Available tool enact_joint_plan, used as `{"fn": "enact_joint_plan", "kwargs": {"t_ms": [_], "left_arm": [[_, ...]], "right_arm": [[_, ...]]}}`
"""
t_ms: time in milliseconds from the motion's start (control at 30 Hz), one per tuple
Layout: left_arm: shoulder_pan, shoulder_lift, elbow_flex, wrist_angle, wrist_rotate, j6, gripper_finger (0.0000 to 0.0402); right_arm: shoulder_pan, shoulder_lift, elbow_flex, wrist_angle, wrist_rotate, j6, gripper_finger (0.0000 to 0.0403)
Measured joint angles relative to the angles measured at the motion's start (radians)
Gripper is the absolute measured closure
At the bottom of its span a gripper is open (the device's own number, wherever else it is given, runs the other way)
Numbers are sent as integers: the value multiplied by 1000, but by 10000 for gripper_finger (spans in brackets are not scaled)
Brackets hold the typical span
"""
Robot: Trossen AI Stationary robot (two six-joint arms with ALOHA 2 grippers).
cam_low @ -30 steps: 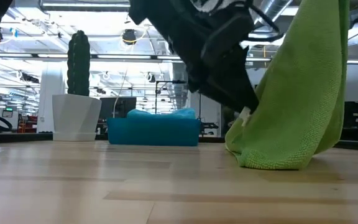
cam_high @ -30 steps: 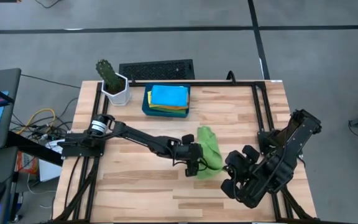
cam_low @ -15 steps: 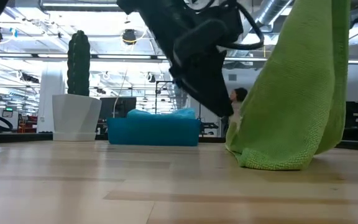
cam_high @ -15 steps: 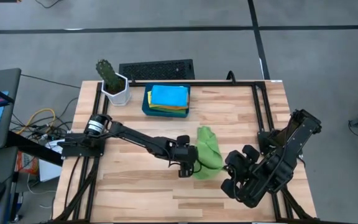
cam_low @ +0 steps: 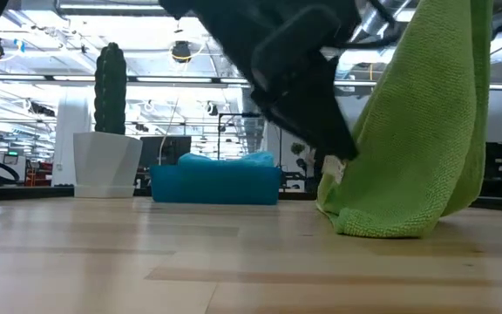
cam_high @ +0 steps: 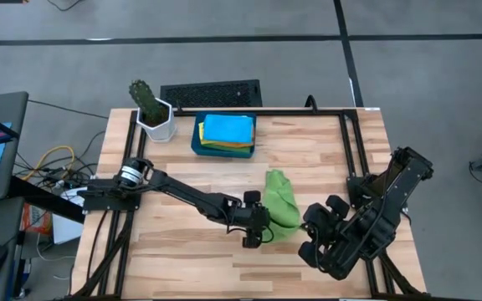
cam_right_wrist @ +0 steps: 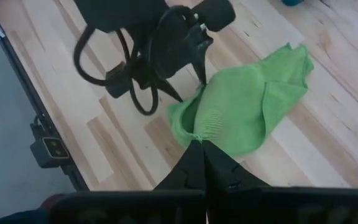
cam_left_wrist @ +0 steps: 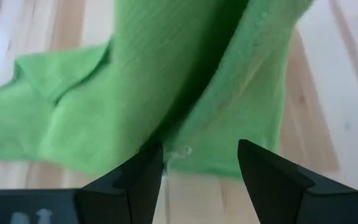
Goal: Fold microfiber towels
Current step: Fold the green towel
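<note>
a green microfiber towel (cam_high: 281, 199) is seen near the middle of the wooden table (cam_high: 325, 150), toward the front edge. in the low view the towel (cam_low: 421, 131) is lifted at its top, and only its lower folds rest on the table surface (cam_low: 146, 262). the right gripper (cam_right_wrist: 199, 144) is closed, and a pinch of the green towel (cam_right_wrist: 241, 106) is held at the tips of its fingers; the rest of the cloth is draped below that pinch onto the wood.

the left gripper (cam_high: 255, 232) is located just beside the towel's left edge, low over the table. its two fingers (cam_left_wrist: 135, 177) are spread apart, and nothing is held between them; in the left wrist view the towel's hem (cam_left_wrist: 185, 151) is seen in front of the gap between them. in the low view the left arm (cam_low: 295, 70) is seen as a dark mass overlapping the towel's left side.

the remaining towels are stacked in a dark teal tray (cam_high: 197, 144) at the back of the table. a sky-blue towel (cam_high: 227, 128) lies on top of the stack, and yellow and orange edges (cam_high: 228, 147) are visible beneath it. a potted cactus (cam_high: 152, 111) in a white pot stands just to the left of the tray. a black keyboard (cam_high: 210, 93) lies beyond the table's back edge.
</note>
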Motion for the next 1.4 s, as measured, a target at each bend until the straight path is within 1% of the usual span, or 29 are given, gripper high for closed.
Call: {"fn": "enact_joint_plan", "kwargs": {"t_ms": [67,133,200,300,367,400,533,633,867,933,967,1033,1167,1233,1267,1400], "left_arm": [[1,27,2,65,3,4,198],[1,31,0,59,9,8,198],[2,54,6,118,13,8,198],[3,64,0,87,2,7,198],[7,78,5,117,-13,7,198],[7,78,4,106,-20,8,198],[12,76,2,83,10,14,205],[13,74,2,67,22,7,236],[12,66,2,74,15,-26,355],[13,65,3,76,16,-46,385],[13,65,9,63,25,-62,393],[14,65,41,-13,66,-106,396],[6,34,142,-265,120,-200,400],[-3,2,201,-428,103,-237,400],[-9,-16,232,-508,78,-255,401],[-13,-89,338,-775,10,-299,401]], "right_arm": [[2,0,0,0,0,0,394],[5,0,0,0,0,0,394],[6,0,0,-3,0,0,394],[7,-1,0,-2,0,0,394],[12,-1,0,-2,-1,0,394],[12,-1,0,-2,-1,0,394],[12,-1,0,-4,-1,0,394],[11,-1,0,-8,-2,0,394],[11,-1,0,-9,0,0,394],[11,-1,0,-10,0,0,394],[11,-1,0,-10,0,0,394],[11,-1,0,-10,0,8,394],[1,-1,0,-9,16,-3,394],[-16,-4,0,-9,27,-34,395],[-28,-9,0,-9,30,-59,395],[-104,-48,0,14,67,-215,396]]}}
